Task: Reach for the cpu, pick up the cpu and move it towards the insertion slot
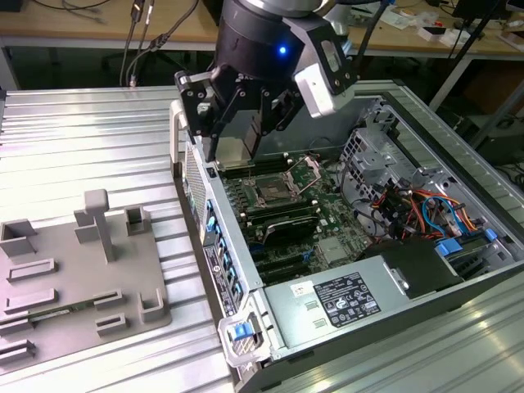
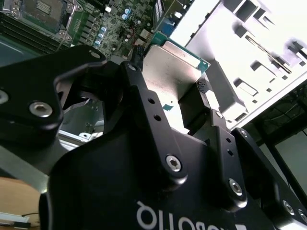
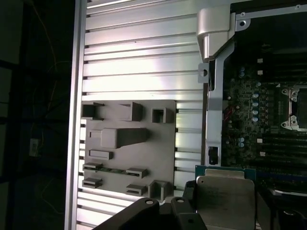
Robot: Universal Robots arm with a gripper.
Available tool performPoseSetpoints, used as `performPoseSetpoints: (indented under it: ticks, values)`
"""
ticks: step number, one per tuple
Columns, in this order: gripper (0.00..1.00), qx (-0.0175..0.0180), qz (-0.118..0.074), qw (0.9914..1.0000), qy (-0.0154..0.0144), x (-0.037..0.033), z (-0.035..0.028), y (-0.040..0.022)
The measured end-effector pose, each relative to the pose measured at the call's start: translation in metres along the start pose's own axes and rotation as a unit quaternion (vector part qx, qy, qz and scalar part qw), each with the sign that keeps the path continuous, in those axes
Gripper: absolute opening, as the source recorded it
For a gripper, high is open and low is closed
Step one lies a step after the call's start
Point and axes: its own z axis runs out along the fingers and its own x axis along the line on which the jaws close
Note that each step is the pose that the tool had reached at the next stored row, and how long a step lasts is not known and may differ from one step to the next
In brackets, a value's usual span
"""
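One cpu (image 2: 170,72) sits clamped between my fingers (image 2: 199,98), held in the air over the open computer case's (image 1: 246,323) edge. Beyond it lies the insertion slot (image 1: 271,193) on the green motherboard (image 1: 327,221); the grey tray (image 1: 49,282) rests well apart.

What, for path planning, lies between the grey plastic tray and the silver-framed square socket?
First wrist view: ribbed metal table, the case's silver wall, then green motherboard.

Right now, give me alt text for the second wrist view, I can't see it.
The black claw grips the cpu, a thin square chip with a silvery top, by its edges. Beyond it lie the green motherboard and, in the far corner, the insertion slot.
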Motion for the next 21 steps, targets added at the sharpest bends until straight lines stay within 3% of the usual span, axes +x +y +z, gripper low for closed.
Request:
performPoseSetpoints:
  ticks: [8,21]
  values:
    - [0.55,-0.0002,0.0,1.0,0.0,-0.0122,0.0002,-0.0005]
    - [0.55,-0.0004,0.0,1.0,0.0,-0.0227,0.0006,-0.0009]
